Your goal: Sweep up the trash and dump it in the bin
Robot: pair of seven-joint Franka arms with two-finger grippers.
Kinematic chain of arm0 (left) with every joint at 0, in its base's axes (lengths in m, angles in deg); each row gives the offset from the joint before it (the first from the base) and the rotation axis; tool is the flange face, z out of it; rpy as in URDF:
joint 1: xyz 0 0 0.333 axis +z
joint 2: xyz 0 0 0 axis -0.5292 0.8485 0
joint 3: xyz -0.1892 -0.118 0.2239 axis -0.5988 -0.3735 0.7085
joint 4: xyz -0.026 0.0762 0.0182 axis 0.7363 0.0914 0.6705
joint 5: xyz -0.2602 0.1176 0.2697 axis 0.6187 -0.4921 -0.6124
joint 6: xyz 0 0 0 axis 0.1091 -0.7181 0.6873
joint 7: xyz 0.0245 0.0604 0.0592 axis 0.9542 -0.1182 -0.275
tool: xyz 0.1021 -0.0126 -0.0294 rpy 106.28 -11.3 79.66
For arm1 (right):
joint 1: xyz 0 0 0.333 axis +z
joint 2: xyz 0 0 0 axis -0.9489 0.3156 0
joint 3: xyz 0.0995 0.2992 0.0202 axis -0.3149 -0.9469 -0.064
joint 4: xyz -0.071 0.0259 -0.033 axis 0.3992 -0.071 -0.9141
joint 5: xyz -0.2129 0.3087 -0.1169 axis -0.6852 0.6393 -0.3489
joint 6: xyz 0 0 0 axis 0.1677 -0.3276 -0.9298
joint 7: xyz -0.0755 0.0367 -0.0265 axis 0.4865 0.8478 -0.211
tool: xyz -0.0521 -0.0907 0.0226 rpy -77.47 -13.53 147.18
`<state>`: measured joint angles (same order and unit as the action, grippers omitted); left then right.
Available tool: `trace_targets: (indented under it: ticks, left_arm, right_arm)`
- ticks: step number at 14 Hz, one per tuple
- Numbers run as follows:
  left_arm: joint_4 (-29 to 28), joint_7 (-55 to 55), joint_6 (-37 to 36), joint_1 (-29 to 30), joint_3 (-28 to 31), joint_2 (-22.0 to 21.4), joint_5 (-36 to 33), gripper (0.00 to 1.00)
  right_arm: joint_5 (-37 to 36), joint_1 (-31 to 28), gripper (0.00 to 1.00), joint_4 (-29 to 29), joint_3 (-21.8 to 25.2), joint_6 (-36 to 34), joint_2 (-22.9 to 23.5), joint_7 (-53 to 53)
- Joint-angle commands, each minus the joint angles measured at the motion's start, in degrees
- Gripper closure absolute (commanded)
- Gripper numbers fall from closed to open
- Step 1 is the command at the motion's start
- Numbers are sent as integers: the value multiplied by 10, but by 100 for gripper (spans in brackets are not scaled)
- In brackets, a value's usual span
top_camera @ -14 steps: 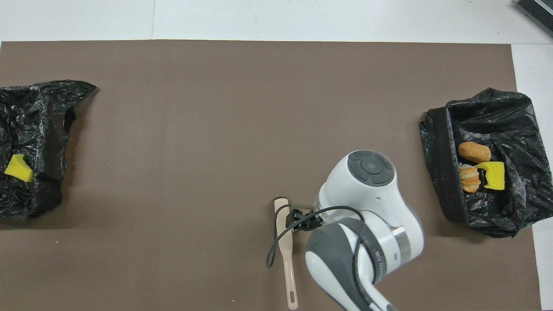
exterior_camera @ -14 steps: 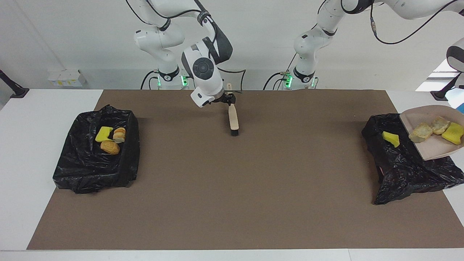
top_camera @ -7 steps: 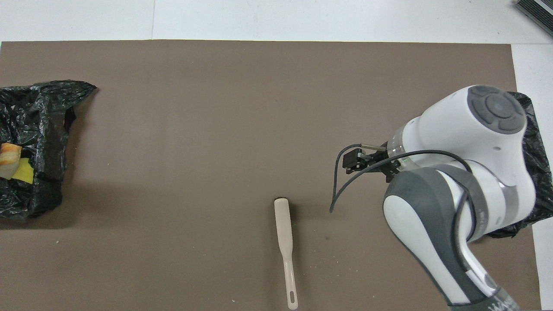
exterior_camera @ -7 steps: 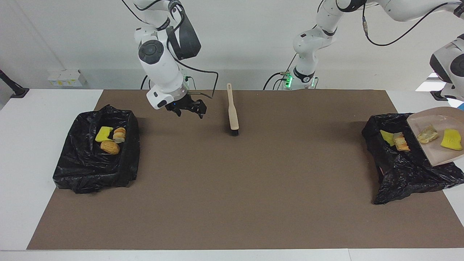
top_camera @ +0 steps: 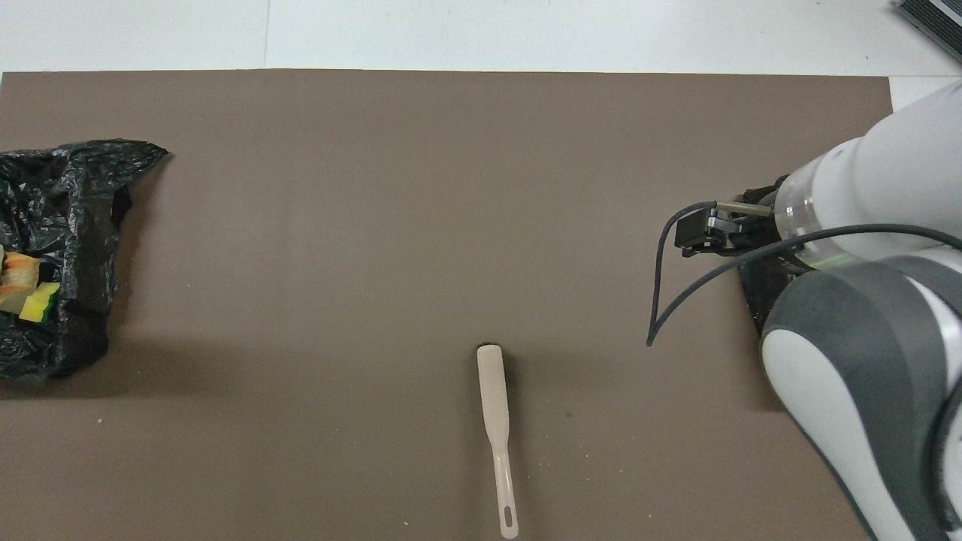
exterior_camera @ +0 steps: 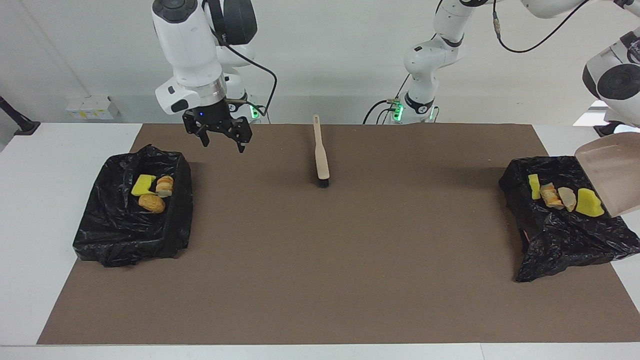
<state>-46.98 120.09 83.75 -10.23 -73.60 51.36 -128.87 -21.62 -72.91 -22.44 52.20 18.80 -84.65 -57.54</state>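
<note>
Surface: you have a white table (exterior_camera: 30, 210) with a brown mat (exterior_camera: 320, 260) laid over most of it, and a pale wall behind the robots.
Bins: you see two bins lined with black bags, one bin at the right arm's end (exterior_camera: 120, 235) and one bin at the left arm's end (exterior_camera: 560, 240).
Trash, right arm's end: three bits lie in that bin, a yellow sponge chunk (exterior_camera: 143, 184), a pale lump (exterior_camera: 164, 186) touching it, and an orange-brown lump (exterior_camera: 151, 203) just beside both.
Trash, left arm's end: four bits lie in a row in that bin, a yellow chunk (exterior_camera: 534, 186), two pale lumps (exterior_camera: 550, 195) and a larger yellow chunk (exterior_camera: 588, 203); in the overhead view you catch only a few of them at the frame's edge (top_camera: 22, 289).
Dustpan: the pinkish dustpan (exterior_camera: 612, 175) is tipped steeply over the bin at the left arm's end, its lower lip close to the larger yellow chunk.
Left gripper: you cannot see it, it sits outside both views; its jaws are closed, and the dustpan hangs under that arm.
Right gripper (exterior_camera: 223, 141): it hangs in the air over the mat beside the bin at the right arm's end, jaws spread wide, holding nothing.
Brush (exterior_camera: 320, 160): it lies flat on the mat mid-table near the robots, bristle end pointing away from them, well apart from both grippers.
</note>
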Motion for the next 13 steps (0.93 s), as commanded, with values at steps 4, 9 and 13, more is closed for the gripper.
trace_targets:
  ticks: [4, 9, 13]
  left_arm:
    - [-18, -37, -93, -68, -2, -31, 4, 100]
    - [-16, -111, -179, -159, -4, -32, 120, 100]
    - [-15, -200, -265, -220, -4, -37, 233, 100]
  right_arm:
    - [-43, -3, 0, 57, 3, -72, 0, 6]
    - [-25, -3, 0, 51, 3, -73, -14, 5]
    - [45, -20, 0, 10, 15, -84, -42, 13]
